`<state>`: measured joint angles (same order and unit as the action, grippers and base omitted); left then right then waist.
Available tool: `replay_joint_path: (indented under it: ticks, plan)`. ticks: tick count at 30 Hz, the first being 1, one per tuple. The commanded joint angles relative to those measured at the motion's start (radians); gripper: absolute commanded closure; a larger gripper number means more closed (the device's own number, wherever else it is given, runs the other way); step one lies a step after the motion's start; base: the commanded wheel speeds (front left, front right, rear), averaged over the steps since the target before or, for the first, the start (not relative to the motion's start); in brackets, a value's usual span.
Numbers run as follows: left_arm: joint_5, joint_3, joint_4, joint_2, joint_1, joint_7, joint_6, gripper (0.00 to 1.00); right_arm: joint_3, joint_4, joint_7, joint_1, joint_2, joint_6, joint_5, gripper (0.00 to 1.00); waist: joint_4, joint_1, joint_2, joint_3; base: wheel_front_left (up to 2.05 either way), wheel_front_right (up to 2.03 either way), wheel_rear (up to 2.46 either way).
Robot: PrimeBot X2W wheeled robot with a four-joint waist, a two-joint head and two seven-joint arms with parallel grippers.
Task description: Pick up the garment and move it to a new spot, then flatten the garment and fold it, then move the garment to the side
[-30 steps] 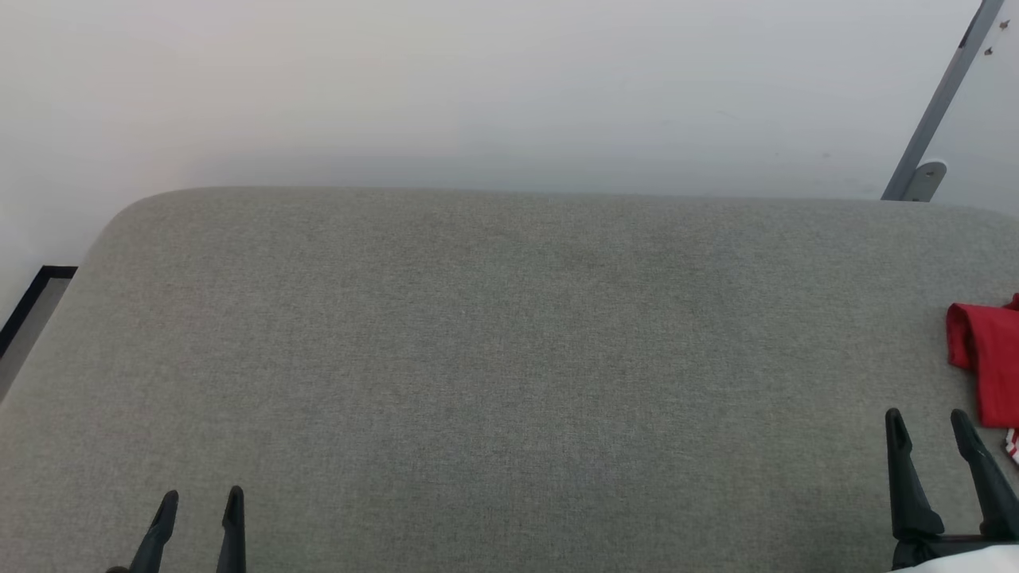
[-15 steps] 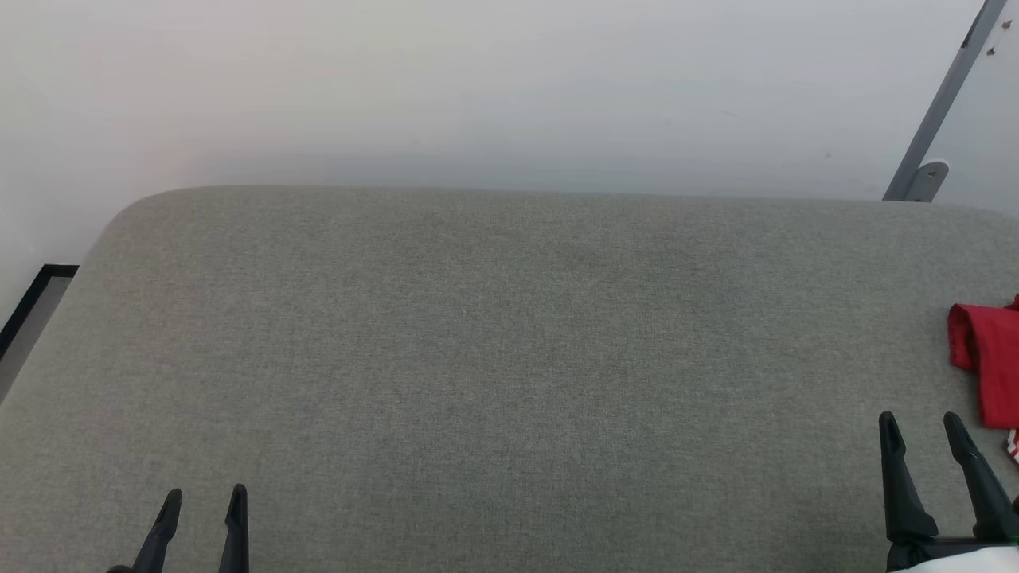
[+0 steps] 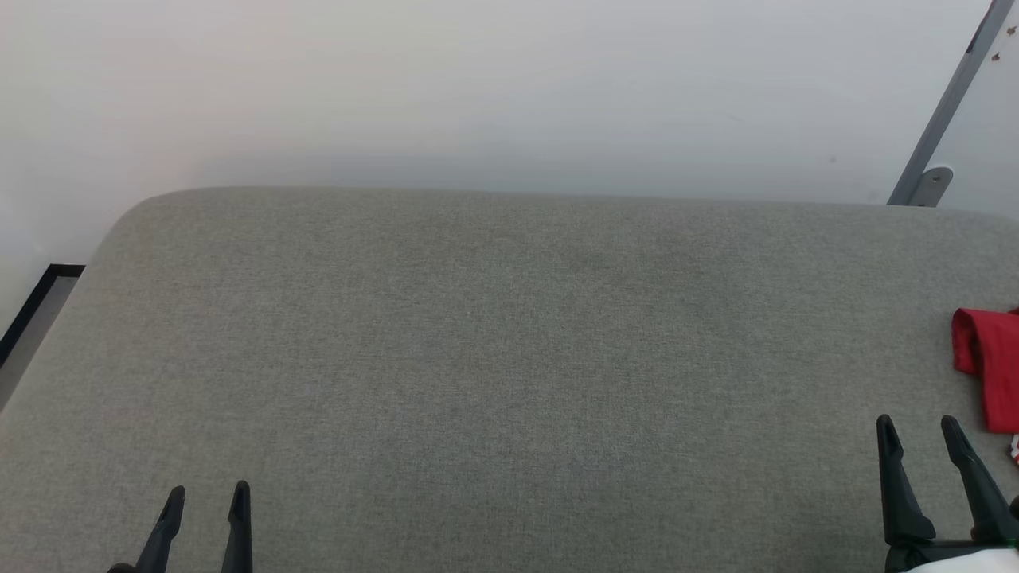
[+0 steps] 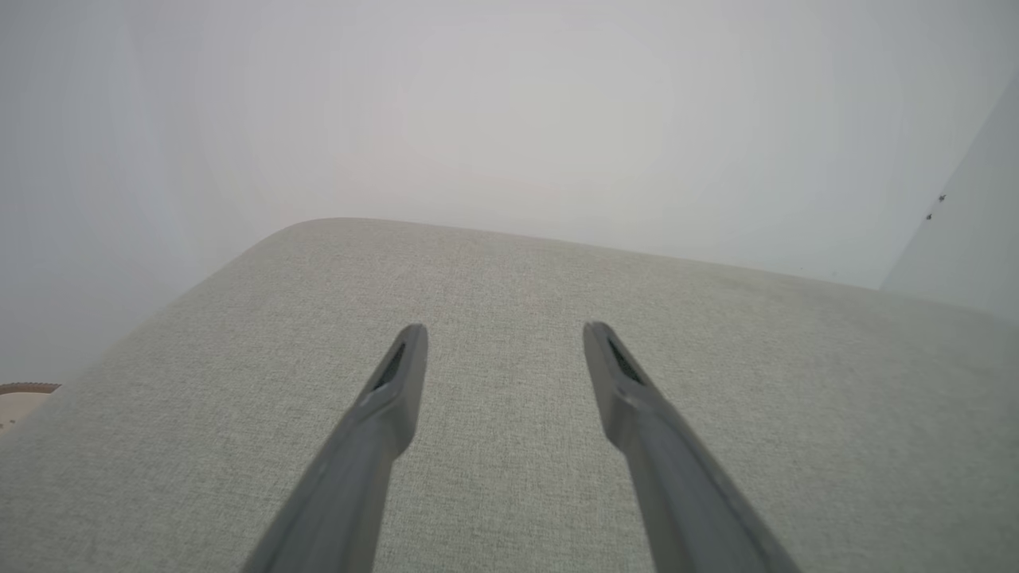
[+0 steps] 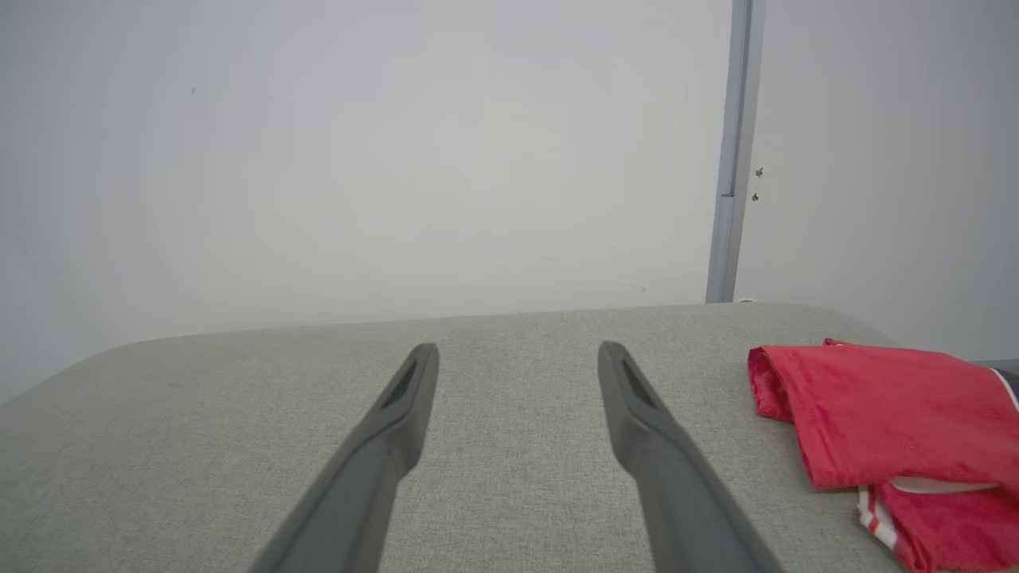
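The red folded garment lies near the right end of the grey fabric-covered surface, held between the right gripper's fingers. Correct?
Not held. The right wrist view shows the right gripper with fingers open and empty; the red folded garment lies apart, to their right, on the grey fabric-covered surface.

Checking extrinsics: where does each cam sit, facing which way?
Head view: on the head, facing forward-down onto the grey upholstered top; left jaws lower left, right jaws lower right, open.
Left wrist view: on that wrist, looking along left jaws across the top to the white wall.
Right wrist view: on that wrist, along right jaws, toward the wall.
Shared: head and right wrist views show the red garment and grey post.
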<state>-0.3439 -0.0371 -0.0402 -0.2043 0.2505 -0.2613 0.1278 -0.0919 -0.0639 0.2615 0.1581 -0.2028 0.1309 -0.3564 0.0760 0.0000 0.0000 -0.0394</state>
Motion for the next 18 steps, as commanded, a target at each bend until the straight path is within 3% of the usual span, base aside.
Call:
replay_joint_path:
  ticks: [1, 5, 6, 12, 18]
  plan:
    - [-0.004, 0.0, 0.001, -0.001, -0.011, -0.005, 0.004, 0.0, 0.004, 0.0, 0.005, 0.012, 0.0, 0.0, 0.004, 0.0, 0.0, 0.0, 0.0, 0.0, 0.0, 0.0, 0.0]
    - [-0.008, 0.002, 0.003, 0.001, -0.016, -0.005, 0.004, 0.0, 0.005, -0.001, 0.005, 0.013, 0.001, 0.0, 0.004, 0.0, 0.002, 0.0, 0.0, -0.003, 0.0, 0.0, 0.0]
    - [-0.003, 0.002, 0.001, 0.002, -0.003, 0.0, 0.0, 1.0, 0.001, -0.001, 0.0, 0.001, 0.0, 0.0, 0.0, 1.0, 0.002, 0.0, 0.0, -0.003, 0.0, 0.0, 0.0]
    - [-0.016, 0.013, -0.05, 0.03, 0.003, 0.007, 0.0, 1.0, 0.005, -0.049, -0.004, 0.014, 0.025, 0.0, -0.011, 1.0, 0.002, 0.0, 0.0, -0.003, 0.0, 0.0, 0.0]
    - [-0.125, 0.009, -0.061, 0.037, -0.027, 0.034, -0.001, 1.0, 0.002, -0.06, -0.036, -0.011, 0.035, 0.0, -0.116, 1.0, -0.002, 0.0, 0.0, -0.001, 0.0, 0.0, 0.0]
